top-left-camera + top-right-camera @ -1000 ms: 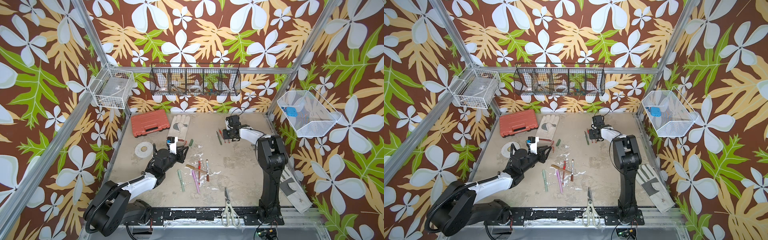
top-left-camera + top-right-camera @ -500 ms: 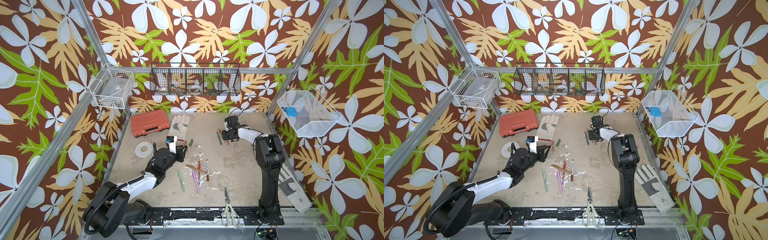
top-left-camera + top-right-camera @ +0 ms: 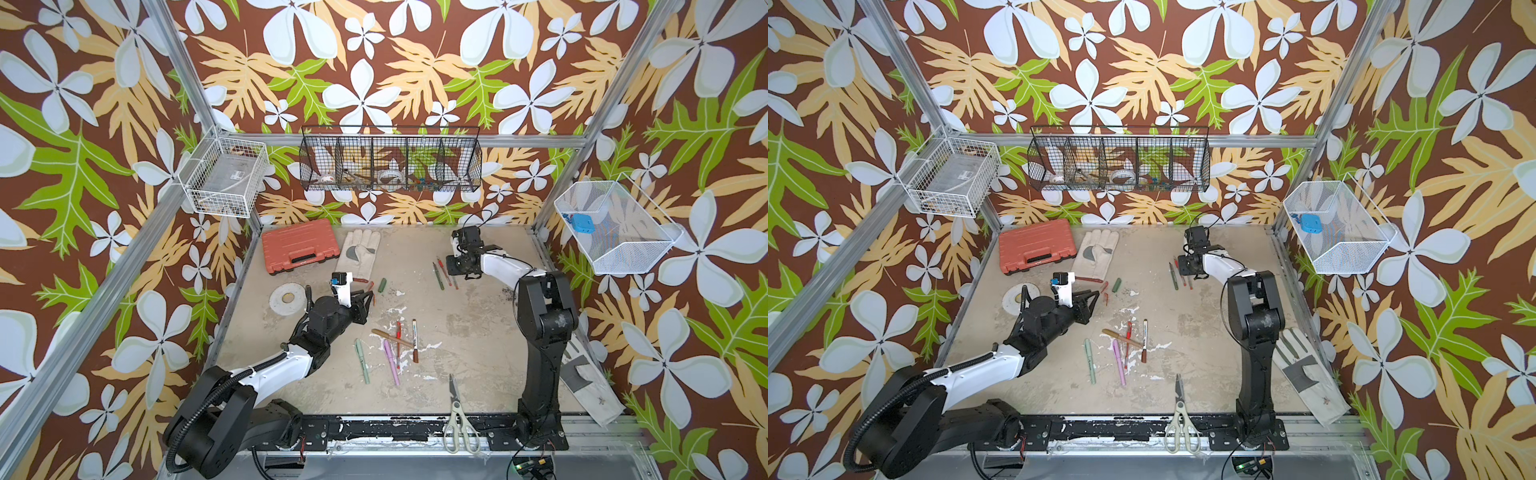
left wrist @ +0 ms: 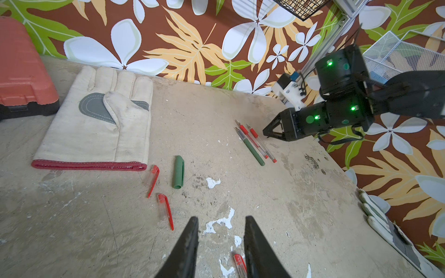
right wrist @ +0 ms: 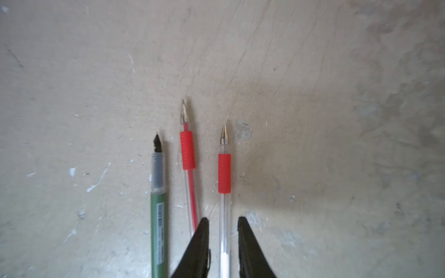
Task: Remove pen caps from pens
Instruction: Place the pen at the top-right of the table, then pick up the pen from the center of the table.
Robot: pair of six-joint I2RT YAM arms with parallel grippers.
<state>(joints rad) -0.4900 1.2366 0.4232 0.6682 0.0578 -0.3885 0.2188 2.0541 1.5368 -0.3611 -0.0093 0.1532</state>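
Nearest the arm bases, a loose cluster lies on the worn beige tabletop (image 3: 478, 340): a pale green plastic pen (image 3: 362, 361), a pink plastic pen (image 3: 391, 362), a thin tan pen (image 3: 382, 333), a white-and-brown pen (image 3: 414, 338) and a slim red-and-clear pen (image 3: 398, 328). These 5 look capped, so the task seems under halfway.

Just beyond, the left jaws stand apart and empty over bare tabletop. The end of the cluster's slim red-and-clear pen shows just beside 1 jaw, not gripped. Further on lie a red-and-clear cap (image 4: 165, 210), a second red-and-clear cap (image 4: 153, 177) and a stubby dark green cap (image 4: 178, 172), near a cream canvas work glove (image 4: 96, 125).

Farthest, the right jaws stand apart astride the clear barrel of an uncapped red-grip pen (image 5: 224, 173), with no visible contact. A second uncapped red-grip pen (image 5: 187, 154) and an uncapped dark green pen (image 5: 157, 216) lie just beside it.

This reads as setting down a finished pen. Next, the right jaws should lift clear without nudging the row. Then 1 arm pins a capped barrel while the other pulls its cap.
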